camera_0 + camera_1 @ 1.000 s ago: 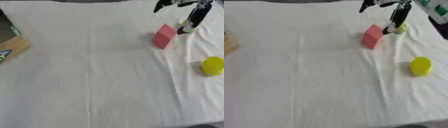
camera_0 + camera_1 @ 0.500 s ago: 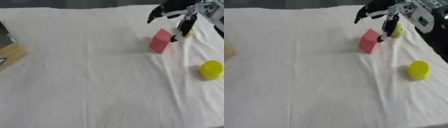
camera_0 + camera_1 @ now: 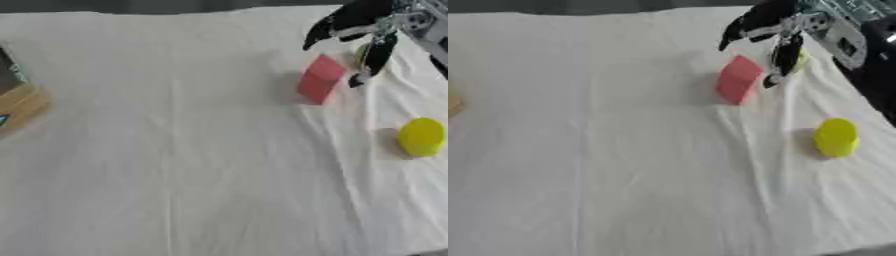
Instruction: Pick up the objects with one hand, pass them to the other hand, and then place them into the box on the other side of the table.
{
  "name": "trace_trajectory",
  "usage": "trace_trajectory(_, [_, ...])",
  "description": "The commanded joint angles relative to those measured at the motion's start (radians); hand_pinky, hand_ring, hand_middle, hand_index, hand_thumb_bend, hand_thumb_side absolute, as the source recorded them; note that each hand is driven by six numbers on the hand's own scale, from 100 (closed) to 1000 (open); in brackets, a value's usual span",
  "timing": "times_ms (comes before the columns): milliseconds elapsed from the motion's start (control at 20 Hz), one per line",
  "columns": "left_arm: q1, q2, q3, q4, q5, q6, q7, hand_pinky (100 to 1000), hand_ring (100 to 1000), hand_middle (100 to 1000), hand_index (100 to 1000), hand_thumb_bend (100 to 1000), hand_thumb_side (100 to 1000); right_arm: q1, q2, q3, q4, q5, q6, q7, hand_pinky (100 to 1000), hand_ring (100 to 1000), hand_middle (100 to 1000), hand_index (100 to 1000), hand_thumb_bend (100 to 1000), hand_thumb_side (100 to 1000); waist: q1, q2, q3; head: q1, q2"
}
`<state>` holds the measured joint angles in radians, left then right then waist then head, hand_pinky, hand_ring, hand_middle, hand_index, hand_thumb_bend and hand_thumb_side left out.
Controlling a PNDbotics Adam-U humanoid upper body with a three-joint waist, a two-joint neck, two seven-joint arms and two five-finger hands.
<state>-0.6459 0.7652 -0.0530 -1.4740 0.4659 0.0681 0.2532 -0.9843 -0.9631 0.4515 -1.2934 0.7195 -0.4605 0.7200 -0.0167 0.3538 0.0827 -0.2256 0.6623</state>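
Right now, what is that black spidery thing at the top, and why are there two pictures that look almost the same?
That is the robot's right hand, with black fingers pointing down. The two pictures come from two cameras in its head, like two eyes looking down at a table with a white cloth. On the cloth lie a pink block and a yellow round thing. Something pale yellow sits behind the fingers. A wooden box is at the left edge. The hand holds nothing that I can see.

One pink block (image 3: 319,80) and one yellow cylinder (image 3: 421,137) are counted on the surface (image 3: 175,175). One small yellowish object (image 3: 799,58) is seen behind the one hand (image 3: 363,22) in view. One box (image 3: 17,100) is seen at the left edge.
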Motion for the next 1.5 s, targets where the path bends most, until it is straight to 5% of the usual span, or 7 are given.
trace_trajectory(50, [-0.009, 0.035, 0.012, -0.015, 0.004, -0.001, 0.004, 762, 795, 780, 855, 597, 671, -0.010, -0.036, -0.010, -0.012, -0.004, -0.159, 0.175, 954, 940, 910, 943, 630, 100, 0.002, -0.015, -0.001, 0.003, 0.002])
trace_trajectory(1500, [-0.005, 0.015, 0.017, -0.019, 0.009, -0.002, 0.012, 766, 792, 778, 851, 594, 674, -0.030, 0.023, -0.005, 0.104, 0.076, -0.166, 0.104, 936, 909, 835, 901, 589, 149, 0.006, 0.009, 0.020, -0.017, -0.028])
